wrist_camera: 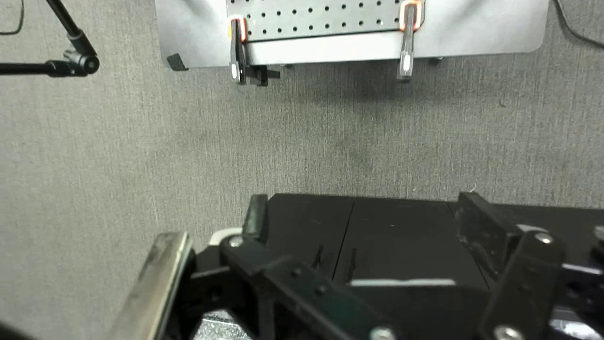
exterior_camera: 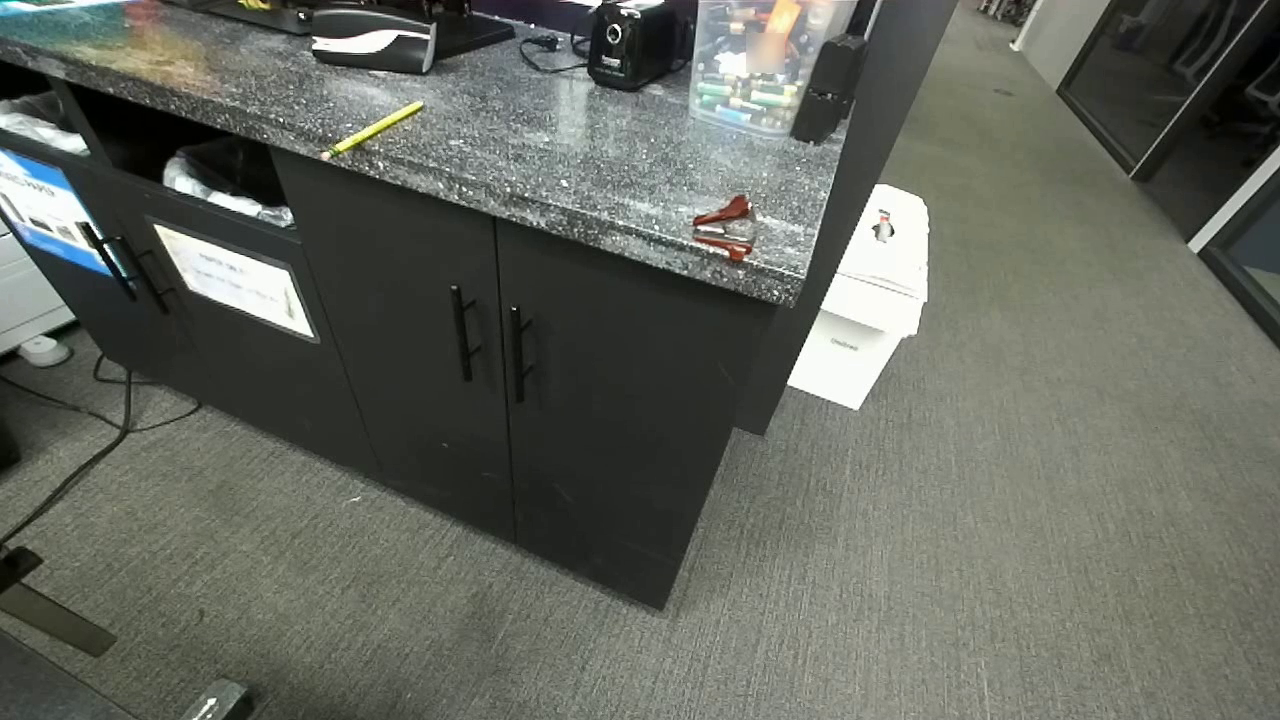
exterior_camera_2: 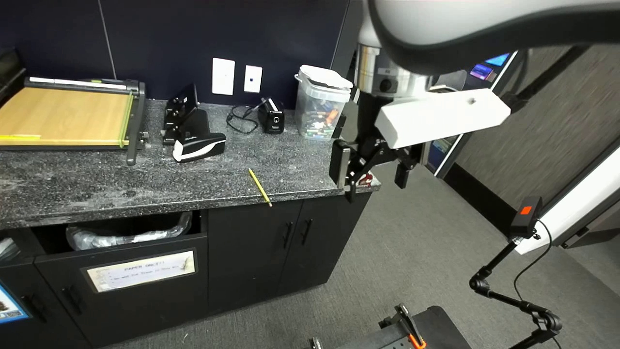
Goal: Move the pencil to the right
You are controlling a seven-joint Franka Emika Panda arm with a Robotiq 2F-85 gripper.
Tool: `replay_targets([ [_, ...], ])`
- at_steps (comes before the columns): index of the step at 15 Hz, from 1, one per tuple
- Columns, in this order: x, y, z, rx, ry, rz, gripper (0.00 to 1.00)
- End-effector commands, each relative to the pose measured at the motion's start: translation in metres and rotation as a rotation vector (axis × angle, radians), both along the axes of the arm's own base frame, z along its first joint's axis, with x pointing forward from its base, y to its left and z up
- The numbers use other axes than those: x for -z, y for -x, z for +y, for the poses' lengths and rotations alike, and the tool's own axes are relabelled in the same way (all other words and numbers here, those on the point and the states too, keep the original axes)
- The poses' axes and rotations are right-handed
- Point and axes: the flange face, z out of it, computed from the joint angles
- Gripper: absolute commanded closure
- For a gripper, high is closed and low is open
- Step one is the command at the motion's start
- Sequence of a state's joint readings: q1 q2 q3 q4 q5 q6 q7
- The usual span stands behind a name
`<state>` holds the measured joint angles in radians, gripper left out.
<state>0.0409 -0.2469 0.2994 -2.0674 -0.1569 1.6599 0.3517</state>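
Note:
A thin yellow pencil (exterior_camera: 373, 131) lies across the front part of the grey speckled counter (exterior_camera: 560, 150), its eraser end at the front edge. It also shows in an exterior view (exterior_camera_2: 259, 186). My gripper (exterior_camera_2: 376, 186) hangs pointing down, off to the right of the pencil in that view, in front of the counter's right end and apart from the pencil. In the wrist view my gripper (wrist_camera: 365, 217) has its fingers wide apart with nothing between them. The pencil does not show in the wrist view. The gripper is out of sight in an exterior view.
A small red staple remover (exterior_camera: 725, 228) sits near the counter's right front corner. Behind are a hole punch or stapler (exterior_camera_2: 199, 147), a black pencil sharpener (exterior_camera_2: 271, 118), a clear tub (exterior_camera_2: 322, 104) and a paper cutter (exterior_camera_2: 72, 111). Drawer fronts and door handles (exterior_camera: 463, 335) are below.

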Motion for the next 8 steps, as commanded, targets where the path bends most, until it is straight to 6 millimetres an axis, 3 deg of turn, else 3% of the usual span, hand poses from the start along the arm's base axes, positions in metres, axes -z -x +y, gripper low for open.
replay_targets([
  [1,0.013,-0.082,-0.006,0.015,-0.002,-0.013,0.00],
  [8,0.058,-0.213,-0.030,0.000,-0.138,-0.035,0.00],
])
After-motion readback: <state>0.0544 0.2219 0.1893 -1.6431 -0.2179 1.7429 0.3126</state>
